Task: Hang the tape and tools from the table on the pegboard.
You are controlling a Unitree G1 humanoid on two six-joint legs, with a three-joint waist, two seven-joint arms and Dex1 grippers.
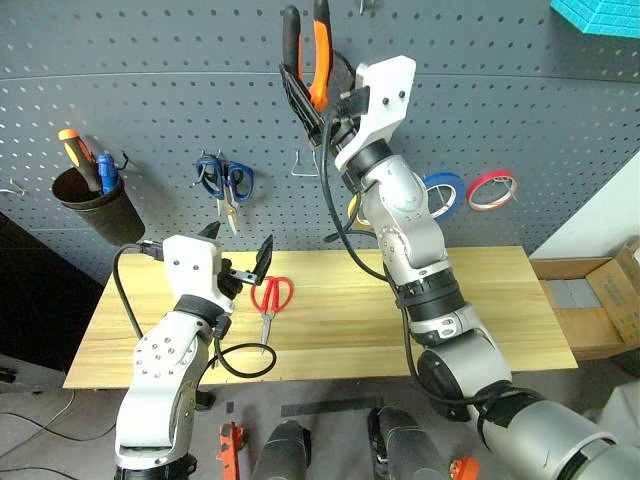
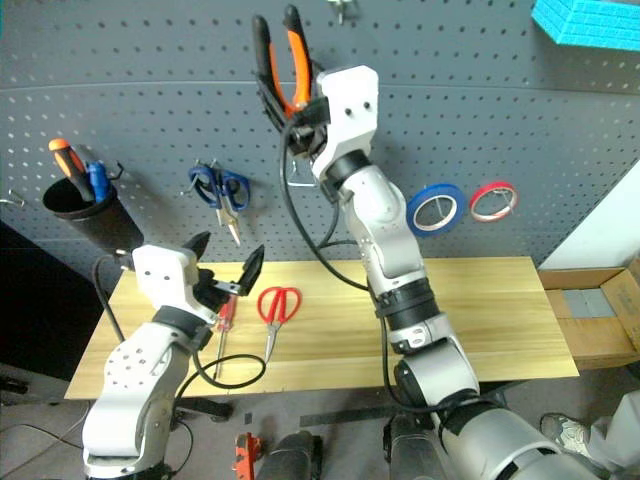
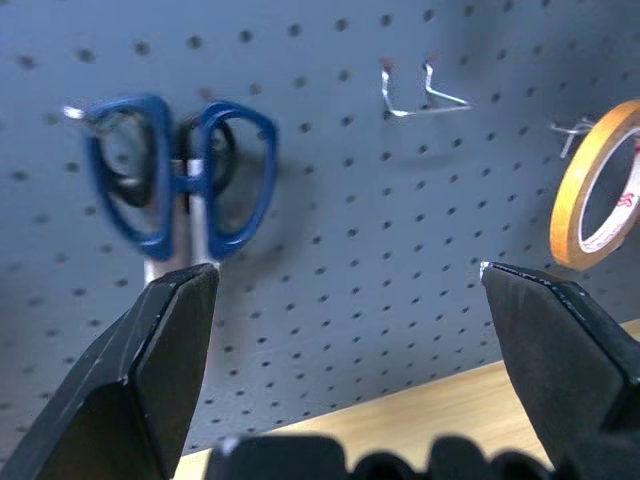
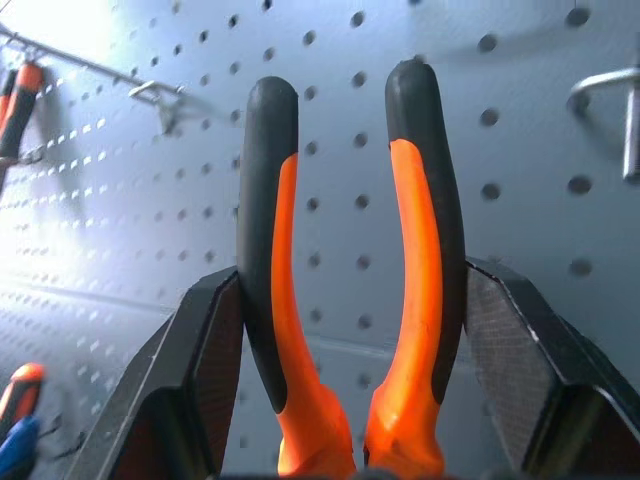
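Observation:
My right gripper [image 1: 318, 100] is raised high in front of the dark grey pegboard [image 1: 520, 90]. It is shut on the orange-and-black pliers [image 1: 320, 45], whose handles point up between its fingers [image 4: 200, 370]. My left gripper [image 1: 242, 246] stands open and empty over the left part of the table [image 1: 480, 300], facing the board. Red-handled scissors [image 1: 272, 295] lie on the wood just right of it. A small red-handled screwdriver [image 2: 226, 312] lies beside them, partly behind the left gripper. The yellow tape [image 3: 600, 190] hangs on the pegboard, mostly hidden behind my right arm in the eye views.
Blue-handled scissors [image 1: 225, 180] hang on the board above the left gripper, with a bare wire hook [image 1: 305, 165] to their right. Blue tape [image 1: 445, 192] and red tape [image 1: 492, 190] hang further right. A black cup [image 1: 90, 200] holds a screwdriver at the left. A cardboard box [image 1: 610, 290] stands right of the table.

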